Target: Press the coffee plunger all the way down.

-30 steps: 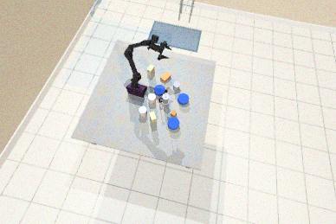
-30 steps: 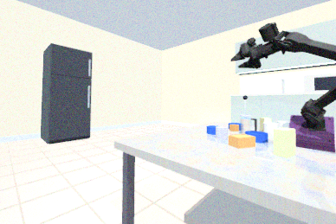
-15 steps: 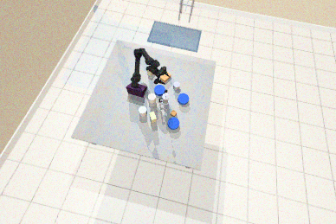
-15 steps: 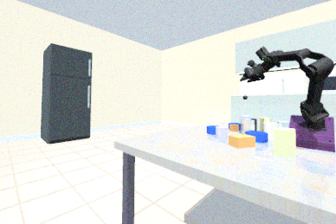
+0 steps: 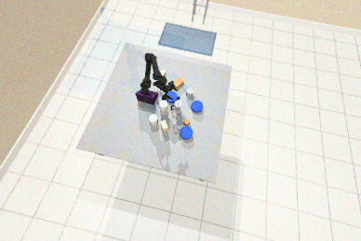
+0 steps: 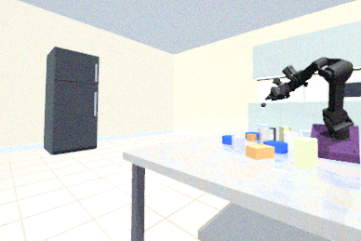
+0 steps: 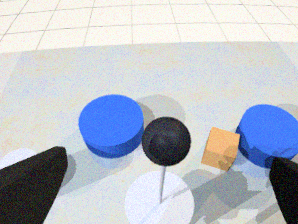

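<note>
The coffee press [image 5: 178, 104] [image 6: 263, 133] stands upright among the objects on the table. Its plunger is up: a round black knob [image 6: 263, 105] [image 7: 166, 141] tops a thin rod [image 7: 162, 181] well above the pale round lid [image 7: 150, 204]. My gripper [image 7: 169, 163] is wide open and empty, tilted down toward the press. In the wrist view the knob appears between the two fingers, roughly midway, with space on both sides. In the exterior view the gripper is just above and beside the knob; contact is not visible.
Blue discs [image 7: 111, 125] [image 7: 267, 134] [image 5: 196, 106] and a small orange block [image 7: 221, 148] [image 5: 186, 122] surround the press. A larger orange block [image 6: 260, 152], a pale yellow block [image 6: 305, 153] and white cylinders [image 5: 163, 105] [image 5: 153, 119] also stand on the table [image 5: 107, 127].
</note>
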Motion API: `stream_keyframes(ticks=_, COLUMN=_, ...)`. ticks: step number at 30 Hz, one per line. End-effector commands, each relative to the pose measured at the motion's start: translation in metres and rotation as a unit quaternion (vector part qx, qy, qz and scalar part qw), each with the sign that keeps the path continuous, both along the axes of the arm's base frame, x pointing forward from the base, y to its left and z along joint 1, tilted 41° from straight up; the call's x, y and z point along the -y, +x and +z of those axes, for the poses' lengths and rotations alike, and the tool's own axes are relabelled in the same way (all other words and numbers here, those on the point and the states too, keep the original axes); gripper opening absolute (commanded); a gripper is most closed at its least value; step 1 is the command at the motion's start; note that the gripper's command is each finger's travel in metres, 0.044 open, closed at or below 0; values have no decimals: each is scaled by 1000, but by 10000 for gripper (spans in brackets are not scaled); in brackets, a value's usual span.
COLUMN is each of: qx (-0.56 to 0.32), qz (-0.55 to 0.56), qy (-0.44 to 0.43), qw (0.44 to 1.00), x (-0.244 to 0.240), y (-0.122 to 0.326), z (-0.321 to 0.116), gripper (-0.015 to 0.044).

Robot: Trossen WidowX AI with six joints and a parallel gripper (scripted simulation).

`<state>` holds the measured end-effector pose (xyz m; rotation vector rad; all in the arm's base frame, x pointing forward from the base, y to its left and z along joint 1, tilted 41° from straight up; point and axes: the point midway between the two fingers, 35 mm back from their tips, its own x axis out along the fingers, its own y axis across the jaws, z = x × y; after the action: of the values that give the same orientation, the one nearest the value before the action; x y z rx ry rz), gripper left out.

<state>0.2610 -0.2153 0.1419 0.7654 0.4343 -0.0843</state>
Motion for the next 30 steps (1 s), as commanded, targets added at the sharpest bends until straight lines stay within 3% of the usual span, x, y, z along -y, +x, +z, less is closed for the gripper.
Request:
stream_keyframes(ticks=1, qx=1, qz=-3, qy=0, qw=1000, x=-5, y=2, z=-6, gripper=440)
stream_keyframes(ticks=30, qx=2, qz=-2, qy=-1, qw=1000, x=-9, y=38, z=-22, gripper=440)
